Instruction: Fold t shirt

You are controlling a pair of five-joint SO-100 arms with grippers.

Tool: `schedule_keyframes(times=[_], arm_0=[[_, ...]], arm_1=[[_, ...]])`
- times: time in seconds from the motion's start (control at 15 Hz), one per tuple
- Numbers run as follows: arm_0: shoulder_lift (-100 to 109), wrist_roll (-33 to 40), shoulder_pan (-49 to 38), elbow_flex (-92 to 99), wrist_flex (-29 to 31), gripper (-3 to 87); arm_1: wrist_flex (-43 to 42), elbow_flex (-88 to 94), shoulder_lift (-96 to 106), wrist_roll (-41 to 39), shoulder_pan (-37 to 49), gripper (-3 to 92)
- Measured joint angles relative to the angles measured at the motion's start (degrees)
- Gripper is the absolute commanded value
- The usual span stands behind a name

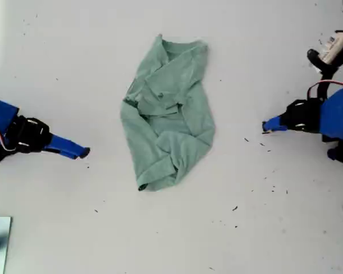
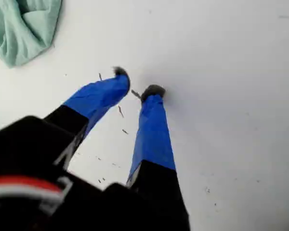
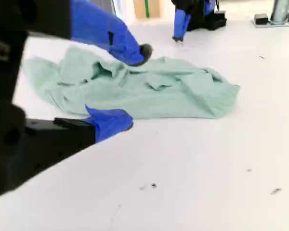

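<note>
At the exterior view's left, the second gripper (image 1: pixel 83 152) is hovering low over the white surface (image 1: pixel 57 45) just beside the t shirt (image 1: pixel 168 120), with its fingers (image 3: pixel 111 122) standing partly open and holding nothing. The t shirt is lying crumpled in the middle of the surface, touching neither gripper. At the exterior view's right, the first gripper (image 1: pixel 266 126) is pointing towards the cloth from a little further away, its fingers (image 2: pixel 151 125) keeping only a narrow gap, empty too.
</note>
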Motion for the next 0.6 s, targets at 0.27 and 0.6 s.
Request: schedule_keyframes(times=[0.27, 0.6], arm_0=[[0.0, -0.26, -4.92, -0.97, 0.44, -0.1], [-2.29, -3.16, -4.39, -5.8, -2.11, -0.2]], arm_1=[[-0.62, 0.18, 0.09, -0.18, -4.39, 2.3], [-5.36, -5.01, -2.81, 2.46, -10.2, 2.2]])
